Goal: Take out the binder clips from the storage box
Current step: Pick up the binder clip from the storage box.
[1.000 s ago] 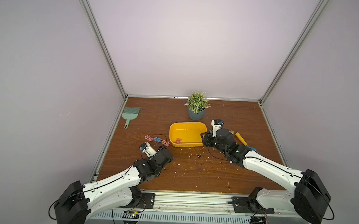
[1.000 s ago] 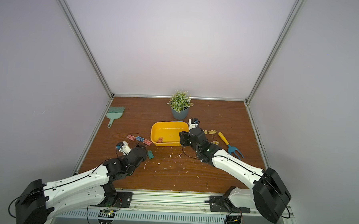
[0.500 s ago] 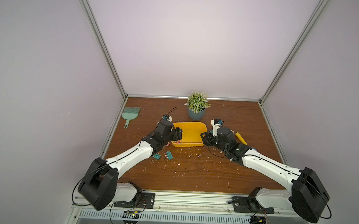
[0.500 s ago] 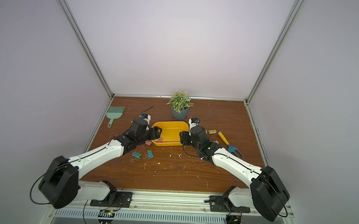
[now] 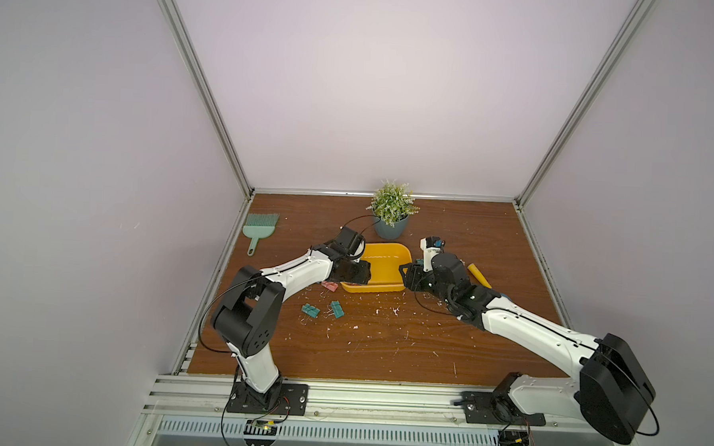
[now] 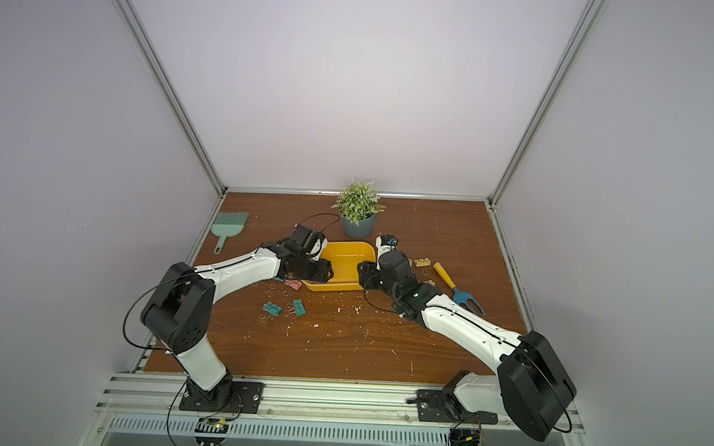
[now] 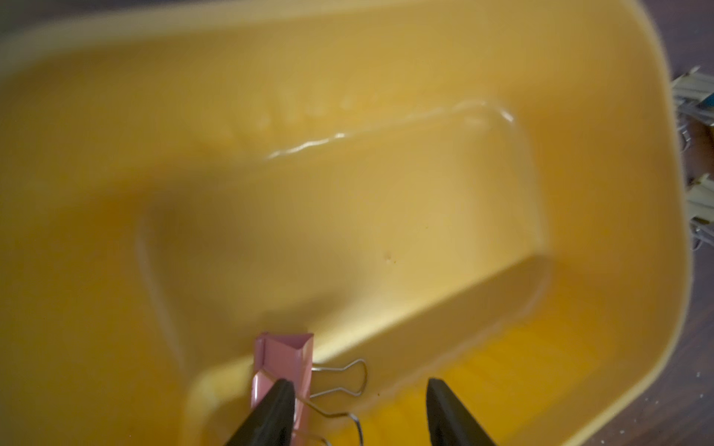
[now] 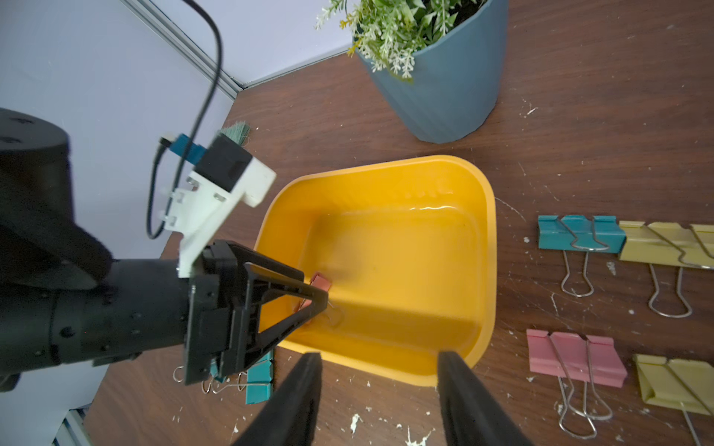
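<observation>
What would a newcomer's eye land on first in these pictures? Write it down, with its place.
The bright yellow storage box sits mid-table, with the left arm and the right arm reaching to it from either side. One pink binder clip lies inside it, at the left gripper, whose fingers stand apart. More clips in teal, pink and yellow lie on the brown table outside the box.

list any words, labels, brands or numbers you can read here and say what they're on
No text can be read in any view.
storage box: faint raised marks on its inner wall, too blurred to tell whether they are letters.
binder clips: plain coloured metal, no print seen.
plant pot: plain, no label on the side shown.
</observation>
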You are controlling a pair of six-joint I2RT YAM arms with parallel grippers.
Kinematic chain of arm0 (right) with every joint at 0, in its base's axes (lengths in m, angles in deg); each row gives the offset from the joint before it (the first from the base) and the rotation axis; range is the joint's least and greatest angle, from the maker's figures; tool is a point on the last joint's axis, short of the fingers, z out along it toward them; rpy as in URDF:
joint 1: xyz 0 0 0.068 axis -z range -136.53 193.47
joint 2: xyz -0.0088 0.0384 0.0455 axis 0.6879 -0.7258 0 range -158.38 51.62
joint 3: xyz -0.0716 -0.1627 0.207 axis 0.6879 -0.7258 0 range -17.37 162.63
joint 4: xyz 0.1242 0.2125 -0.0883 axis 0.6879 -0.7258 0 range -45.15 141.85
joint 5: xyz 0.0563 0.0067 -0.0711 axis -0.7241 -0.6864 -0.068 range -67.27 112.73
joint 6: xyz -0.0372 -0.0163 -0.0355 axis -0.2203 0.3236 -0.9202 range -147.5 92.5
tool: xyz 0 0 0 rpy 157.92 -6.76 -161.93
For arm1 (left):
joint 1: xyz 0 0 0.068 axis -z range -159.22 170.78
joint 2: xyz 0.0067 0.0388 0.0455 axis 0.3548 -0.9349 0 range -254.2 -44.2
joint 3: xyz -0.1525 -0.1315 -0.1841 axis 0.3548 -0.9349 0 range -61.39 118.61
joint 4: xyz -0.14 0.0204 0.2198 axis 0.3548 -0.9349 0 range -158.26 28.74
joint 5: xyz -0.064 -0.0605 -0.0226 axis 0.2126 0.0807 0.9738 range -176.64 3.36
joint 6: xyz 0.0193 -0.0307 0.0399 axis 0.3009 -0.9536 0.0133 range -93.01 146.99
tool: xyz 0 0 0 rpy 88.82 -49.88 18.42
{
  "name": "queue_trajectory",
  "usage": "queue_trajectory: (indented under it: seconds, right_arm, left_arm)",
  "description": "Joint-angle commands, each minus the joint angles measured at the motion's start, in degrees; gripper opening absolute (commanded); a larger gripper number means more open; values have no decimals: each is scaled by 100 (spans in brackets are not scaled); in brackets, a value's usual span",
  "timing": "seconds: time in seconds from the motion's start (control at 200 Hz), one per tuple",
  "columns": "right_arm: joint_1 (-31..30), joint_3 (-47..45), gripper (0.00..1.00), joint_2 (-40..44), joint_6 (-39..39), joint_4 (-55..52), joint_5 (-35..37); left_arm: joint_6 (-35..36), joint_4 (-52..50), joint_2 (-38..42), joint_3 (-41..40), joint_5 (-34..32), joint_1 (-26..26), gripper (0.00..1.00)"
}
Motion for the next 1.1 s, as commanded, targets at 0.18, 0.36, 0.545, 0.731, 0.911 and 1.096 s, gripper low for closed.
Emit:
queue_trajectory:
  seconds: [0.18,0.36,0.545,0.731,0.911,1.096]
  right_arm:
    - [30,227,54,11,122,-76,-57]
    - [26,295,54,-21,111,-123,-82]
    - [30,310,54,-15,124,-148,-64]
    - [28,269,54,32,150,-180,-20]
    - [24,276,54,31,168,-150,-20]
    - [24,296,54,39,167,-108,-21]
  left_arm:
    - [385,-463,-308,308,379,-54,47]
    - [341,-420,-315,401,458,-56,34]
    - [323,-347,-331,555,596,-54,19]
    - [259,-214,-246,568,713,-53,11]
    - [159,34,-29,485,785,-54,7]
    - [-24,441,347,283,814,-54,4]
